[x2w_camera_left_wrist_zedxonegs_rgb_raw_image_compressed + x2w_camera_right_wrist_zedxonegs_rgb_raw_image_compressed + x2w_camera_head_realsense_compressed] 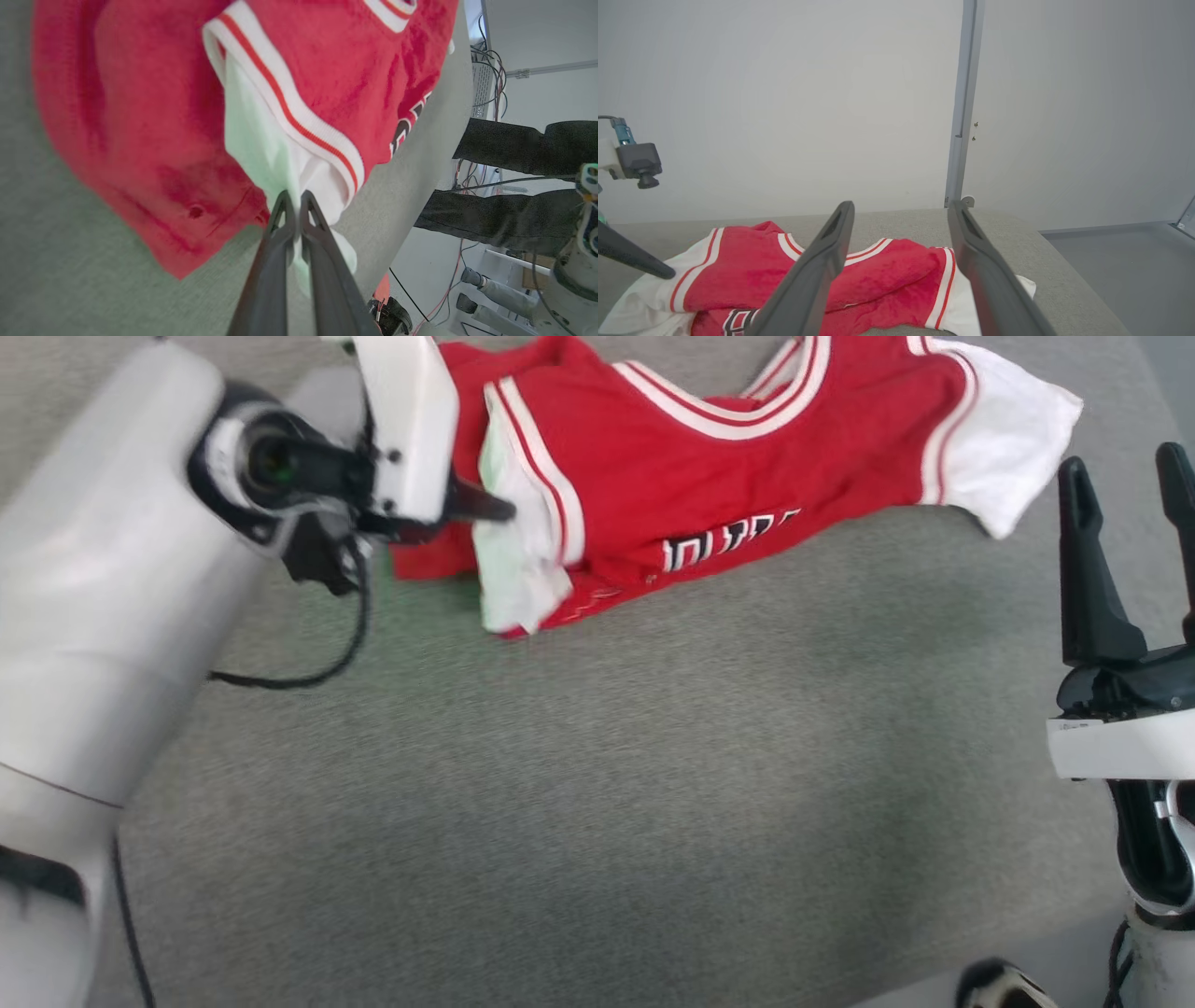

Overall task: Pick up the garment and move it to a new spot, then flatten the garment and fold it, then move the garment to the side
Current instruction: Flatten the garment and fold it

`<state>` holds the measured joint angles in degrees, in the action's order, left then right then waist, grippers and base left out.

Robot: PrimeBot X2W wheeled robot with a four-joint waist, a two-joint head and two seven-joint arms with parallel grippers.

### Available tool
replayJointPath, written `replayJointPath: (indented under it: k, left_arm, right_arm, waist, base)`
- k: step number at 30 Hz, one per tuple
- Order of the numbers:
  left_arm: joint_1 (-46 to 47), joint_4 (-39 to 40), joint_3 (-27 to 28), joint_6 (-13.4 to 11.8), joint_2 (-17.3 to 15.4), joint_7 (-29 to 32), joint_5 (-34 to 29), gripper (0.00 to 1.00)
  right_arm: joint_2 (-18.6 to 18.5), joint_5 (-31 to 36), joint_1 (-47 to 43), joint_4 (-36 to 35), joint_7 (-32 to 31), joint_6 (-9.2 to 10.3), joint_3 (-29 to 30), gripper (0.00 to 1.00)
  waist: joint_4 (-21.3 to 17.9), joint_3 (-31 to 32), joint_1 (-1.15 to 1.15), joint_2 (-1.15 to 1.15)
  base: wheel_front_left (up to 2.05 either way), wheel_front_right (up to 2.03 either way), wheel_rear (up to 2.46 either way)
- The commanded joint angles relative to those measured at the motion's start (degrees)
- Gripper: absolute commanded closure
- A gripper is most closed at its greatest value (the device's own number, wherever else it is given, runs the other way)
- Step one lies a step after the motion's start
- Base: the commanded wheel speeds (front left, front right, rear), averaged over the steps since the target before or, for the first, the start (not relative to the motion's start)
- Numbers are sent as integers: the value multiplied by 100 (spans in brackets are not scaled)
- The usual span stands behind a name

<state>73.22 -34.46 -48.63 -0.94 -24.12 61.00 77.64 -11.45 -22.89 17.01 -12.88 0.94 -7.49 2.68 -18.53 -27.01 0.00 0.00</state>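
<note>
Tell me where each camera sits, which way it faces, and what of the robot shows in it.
Head view: up on the head, looking down on the grey surface and the garment; left forearm, left claw and right claw show.
Left wrist view: along the left claw's shut fingers, which pinch the garment's white sleeve end.
Right wrist view: low, level across the surface toward a pale wall, between the right claw's open fingers.
Shared: all three see the garment; the right wrist view also catches a left claw finger.
</note>
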Motion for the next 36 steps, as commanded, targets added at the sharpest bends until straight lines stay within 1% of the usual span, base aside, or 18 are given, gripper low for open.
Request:
replayJointPath:
  k: [1,4,7,10,14,16,17,19,20,22,27,29,30,31,32,34,35,36]
  left_arm:
    - [91,-3,52,50,-107,-5,-4,100]
    - [165,16,108,175,-349,4,-55,100]
    - [236,72,132,237,-641,51,-128,100]
    - [262,140,8,259,-1095,160,-365,100]
    - [286,301,-274,360,-1722,279,-896,100]
    - [243,347,-277,354,-1847,232,-922,100]
    - [209,370,-299,327,-1874,185,-987,100]
    - [100,446,-453,395,-1876,127,-1167,100]
    - [41,463,-489,388,-1844,100,-1197,100]
    - [-145,472,-541,355,-1588,-49,-1133,100]
    - [-357,357,-661,423,-1230,-255,-1163,100]
    - [-350,251,-685,450,-1164,-302,-1198,100]
    - [-331,201,-724,457,-1185,-290,-1255,100]
    - [-303,156,-754,487,-1222,-293,-1301,97]
    - [-280,112,-736,483,-1256,-342,-1291,72]
    - [-234,57,-663,531,-1306,-421,-1255,56]
    - [-211,42,-611,550,-1332,-473,-1218,14]
    - [-187,38,-571,565,-1355,-500,-1172,0]
  right_arm:
    - [-10,27,-32,-45,-23,-1,29,0]
    - [-21,66,-106,-100,-105,-1,72,0]
    - [-63,103,-120,-154,-205,-1,132,0]
    - [-77,123,-97,-252,-310,-1,146,0]
    - [-81,156,-57,-350,-430,-1,135,0]
    - [-74,159,-36,-404,-477,-1,121,0]
    - [-71,161,-13,-425,-501,-1,113,0]
    - [-69,166,18,-461,-536,-1,78,0]
    - [-67,161,40,-476,-536,-1,67,0]
    - [-65,185,104,-489,-578,-1,49,0]
    - [-34,225,118,-583,-649,-1,94,0]
    - [-25,240,106,-613,-655,-1,112,0]
    - [-19,247,93,-623,-665,-1,118,0]
    - [-13,245,75,-628,-679,-1,126,0]
    - [-10,244,51,-630,-687,-1,142,0]
    - [2,262,4,-631,-709,-1,183,0]
    - [5,273,-6,-632,-715,-1,197,0]
    - [3,277,-18,-640,-736,-1,210,0]
  waist:
    - [177,68,0,0]
    - [438,209,0,0]
    - [739,330,0,0]
    - [970,403,0,0]
    - [1137,420,0,0]
    - [1174,366,0,0]
    - [1184,327,0,0]
    - [1185,250,0,0]
    - [1177,207,0,0]
    - [1125,106,0,0]
    - [1029,-14,0,0]
    - [1012,-21,0,0]
    - [1007,-15,0,0]
    - [1010,-6,0,0]
    - [1023,7,0,0]
    - [1079,50,0,0]
    - [1116,79,0,0]
    - [1159,108,0,0]
  base:
    - [0,0,0]
    - [0,0,0]
    - [0,0,0]
    - [0,0,0]
    - [0,0,0]
    - [0,0,0]
    - [0,0,0]
    - [0,0,0]
    - [0,0,0]
    - [0,0,0]
    - [0,0,0]
    - [0,0,0]
    - [0,0,0]
    - [0,0,0]
    - [0,0,0]
    - [0,0,0]
    - [0,0,0]
    - [0,0,0]
